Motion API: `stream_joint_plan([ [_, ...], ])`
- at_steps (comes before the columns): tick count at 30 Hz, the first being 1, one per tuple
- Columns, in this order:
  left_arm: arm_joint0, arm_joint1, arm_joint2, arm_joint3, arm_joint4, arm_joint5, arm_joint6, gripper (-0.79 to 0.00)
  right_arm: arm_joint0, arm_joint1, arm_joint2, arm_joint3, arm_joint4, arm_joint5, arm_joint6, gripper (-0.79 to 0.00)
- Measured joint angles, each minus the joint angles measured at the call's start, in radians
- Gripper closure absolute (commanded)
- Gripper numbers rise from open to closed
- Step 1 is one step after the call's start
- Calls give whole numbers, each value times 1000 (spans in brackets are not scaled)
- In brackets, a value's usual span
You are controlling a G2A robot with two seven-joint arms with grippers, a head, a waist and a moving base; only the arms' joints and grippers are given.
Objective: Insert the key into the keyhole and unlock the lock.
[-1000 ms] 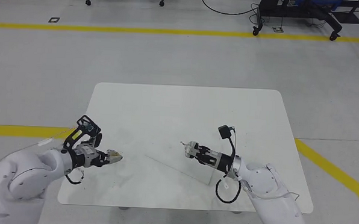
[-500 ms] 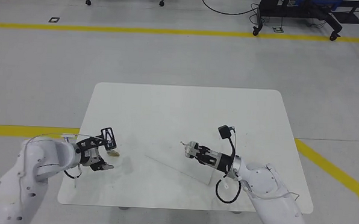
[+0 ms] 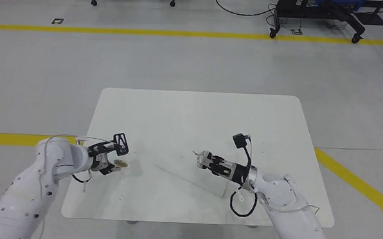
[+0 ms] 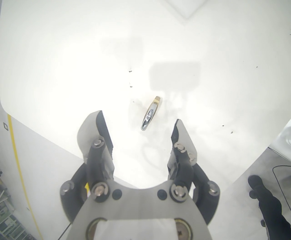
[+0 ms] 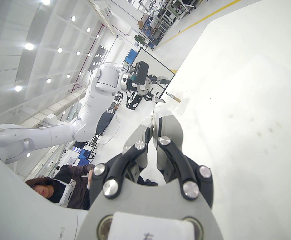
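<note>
Here the left gripper (image 4: 138, 118) is hovering well above the smooth white table (image 4: 204, 45) near its edge, its ridged black pads spread wide on either side of a slim lock (image 4: 150, 113), polished chrome with a brass end, which is lying flat and untouched. Well apart, the right gripper (image 5: 153, 117) is pressing its grey metal fingers together on what looks like the thin key (image 3: 195, 153).

Left tool (image 3: 114, 162) above lock (image 3: 121, 162) on table (image 3: 198, 113).
</note>
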Motion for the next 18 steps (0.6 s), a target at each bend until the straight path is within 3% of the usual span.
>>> stream_joint_plan([
  [11,-36,-2,58,39,19,-4,23,-283,0,0,0,0,0,0,0,0],
  [13,-43,-3,68,47,19,-3,23,-206,0,0,0,0,0,0,0,0],
  [15,-49,-3,74,54,18,-2,24,-34,0,0,0,0,0,0,0,0],
  [18,-57,-3,82,66,12,2,26,0,0,0,0,0,0,0,0,0],
])
